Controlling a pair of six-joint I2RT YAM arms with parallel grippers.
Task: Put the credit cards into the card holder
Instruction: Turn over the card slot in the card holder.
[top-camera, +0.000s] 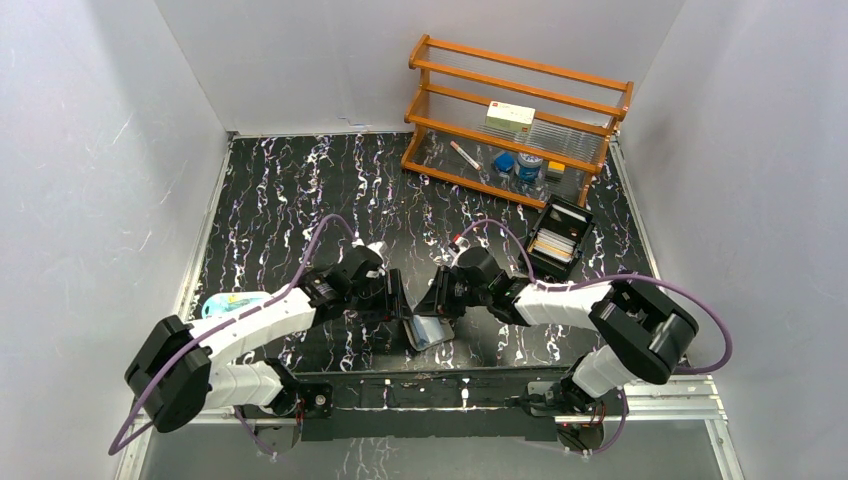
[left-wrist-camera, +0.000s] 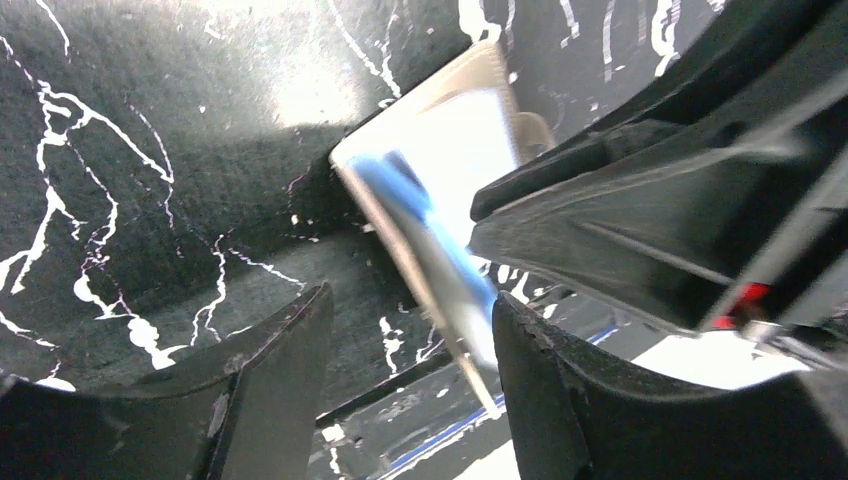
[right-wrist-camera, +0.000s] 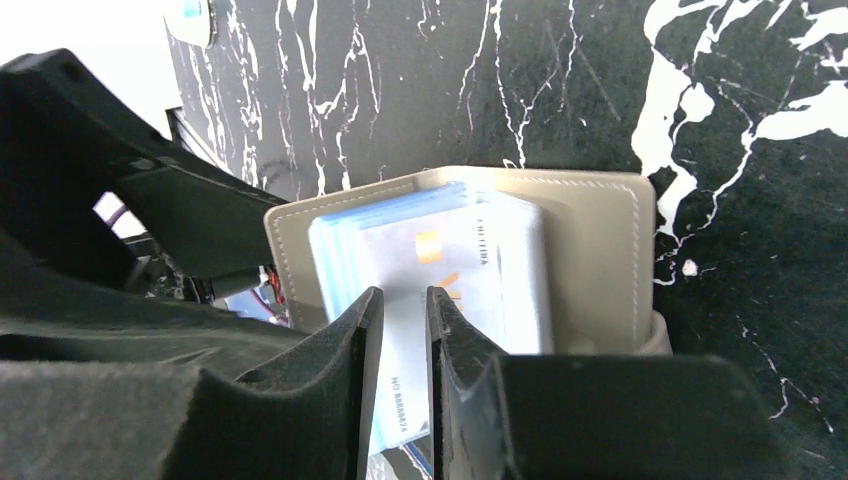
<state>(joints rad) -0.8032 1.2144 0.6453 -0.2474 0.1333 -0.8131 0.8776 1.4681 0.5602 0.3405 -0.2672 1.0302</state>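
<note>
Card holder (top-camera: 432, 332) lies open at the six o'clock edge of the table (top-camera: 290, 200), between the two arms. Its flaps are spread so the clear sleeves (right-wrist-camera: 335, 255) face up for loading.

The left gripper (left-wrist-camera: 410, 305) sits at the holder's nine o'clock with its jaws wide apart, released. In the left wrist view the holder's edge runs between the fingers (left-wrist-camera: 270, 390), close to one of them, and is not pinched. I judge it is stationed there to steady the flap so the wallet does not skid while a card goes in.

The right gripper (right-wrist-camera: 405, 300) reaches in from three o'clock with its jaws drawn to a narrow slit. Directly beneath is a pale card (right-wrist-camera: 403, 400) whose printed face shows through the slit. That card lies flat towards the camera and overlaps the sleeves, so it looks pressed or pushed rather than pinched. Whether the fingers actually clamp it I cannot tell.

Other pale faces with orange marks overlie the sleeves, and how deep they are seated is unclear. More credit cards (top-camera: 553, 247) wait in the black tray (top-camera: 575, 215) at the holder's two o'clock, so the job looks only partly done.
</note>
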